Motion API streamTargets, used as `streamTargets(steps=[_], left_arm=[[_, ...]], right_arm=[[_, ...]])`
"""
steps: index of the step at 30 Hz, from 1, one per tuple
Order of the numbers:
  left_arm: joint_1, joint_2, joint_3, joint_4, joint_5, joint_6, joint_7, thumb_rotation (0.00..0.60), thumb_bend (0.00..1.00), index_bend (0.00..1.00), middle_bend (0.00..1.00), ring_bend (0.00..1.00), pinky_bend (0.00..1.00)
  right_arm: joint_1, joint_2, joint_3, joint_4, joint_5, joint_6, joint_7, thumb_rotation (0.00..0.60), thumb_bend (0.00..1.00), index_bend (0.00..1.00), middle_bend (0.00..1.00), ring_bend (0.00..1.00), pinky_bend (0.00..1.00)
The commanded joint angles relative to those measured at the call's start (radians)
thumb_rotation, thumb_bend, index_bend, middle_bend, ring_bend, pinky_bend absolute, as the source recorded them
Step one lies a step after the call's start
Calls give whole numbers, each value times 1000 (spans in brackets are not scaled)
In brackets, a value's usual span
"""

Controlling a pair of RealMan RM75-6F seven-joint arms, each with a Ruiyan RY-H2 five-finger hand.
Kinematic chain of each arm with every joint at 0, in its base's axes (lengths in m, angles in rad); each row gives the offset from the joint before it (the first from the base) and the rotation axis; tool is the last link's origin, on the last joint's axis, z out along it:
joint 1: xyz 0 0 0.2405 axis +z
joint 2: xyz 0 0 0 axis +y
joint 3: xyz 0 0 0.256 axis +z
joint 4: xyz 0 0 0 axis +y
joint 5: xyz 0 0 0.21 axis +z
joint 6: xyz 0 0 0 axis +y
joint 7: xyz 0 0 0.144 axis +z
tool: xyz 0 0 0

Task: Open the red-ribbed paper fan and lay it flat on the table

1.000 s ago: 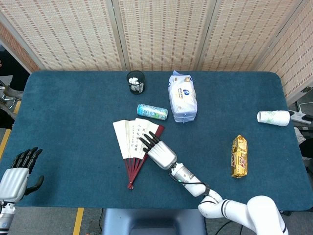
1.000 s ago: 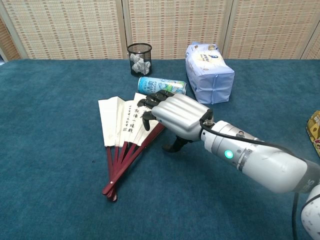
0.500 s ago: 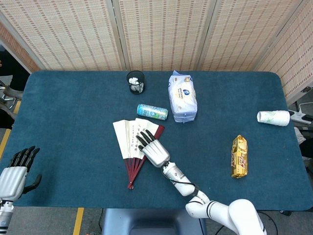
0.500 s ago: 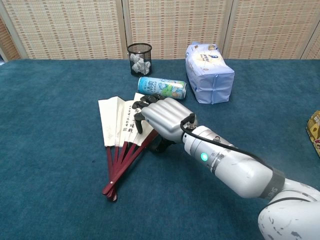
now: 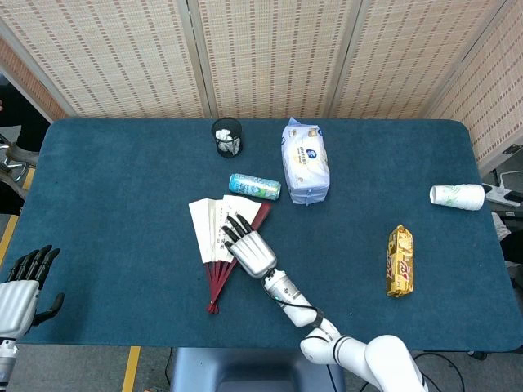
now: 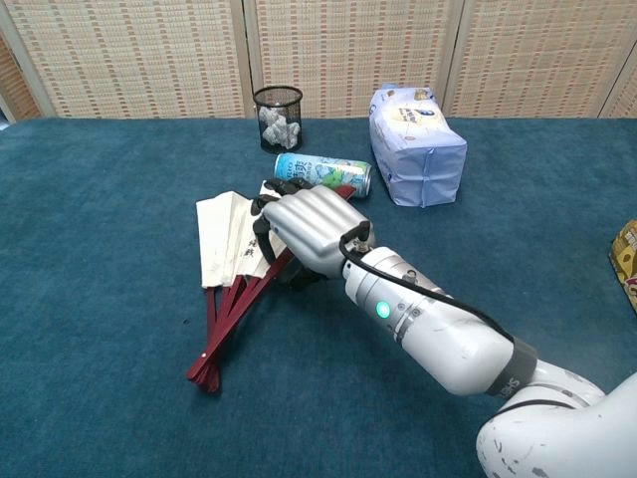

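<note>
The red-ribbed paper fan (image 5: 214, 237) lies partly spread on the blue table (image 5: 106, 204), white leaf toward the back and its pivot end (image 5: 211, 308) toward the front. My right hand (image 5: 249, 250) is closing on the fan's right side, fingers curled over the paper and the outer red rib. In the chest view the same hand (image 6: 304, 229) covers the right part of the fan (image 6: 221, 254), and its thumb sits by a red rib. My left hand (image 5: 20, 287) hangs off the front left corner of the table with fingers apart, holding nothing.
Just behind the fan lies a blue can (image 5: 254, 186). A black mesh cup (image 5: 226, 136) and a tissue pack (image 5: 305, 161) stand further back. A yellow snack bar (image 5: 400, 261) and a tipped white cup (image 5: 457, 196) are at the right.
My right hand has slid left across the fan, and the fan has shifted left with it, its spread narrowing. My left hand has barely moved at the frame's corner.
</note>
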Motion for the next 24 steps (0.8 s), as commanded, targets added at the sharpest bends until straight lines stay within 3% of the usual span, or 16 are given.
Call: streamTargets(steps=[1,4,8,12,17,20,24], left_arm=[[-1,1,-2,-1,2,1,0,600,393,49,9,0,80],[-1,-1,-1,5,5,0,-8,600,395,52,15,0,81],[-8,-13,-2,31,31,4,-52,600,404,89,16,0,82],[-30,-49,-2,109,83,1,-260,600,414,160,15,0,81],[-71,-115,-5,220,116,-33,-595,600,421,288,12,0,76],[-95,-149,14,264,150,-57,-744,600,420,252,4,0,65],[-133,-201,43,278,182,-113,-883,600,404,122,0,0,40]], right_arm=[[10,-1,3,-5,7,16,2,600,503,607,186,0,94],[18,1,10,-11,1,60,18,600,577,629,195,0,94],[26,41,21,-70,-17,118,23,600,600,652,205,5,94],[29,121,49,-216,-13,141,-19,600,601,668,205,5,94],[22,255,98,-475,25,116,-156,600,601,670,205,5,94],[17,316,133,-605,68,98,-256,600,601,670,205,5,94],[20,361,185,-738,143,69,-337,600,600,670,205,5,94]])
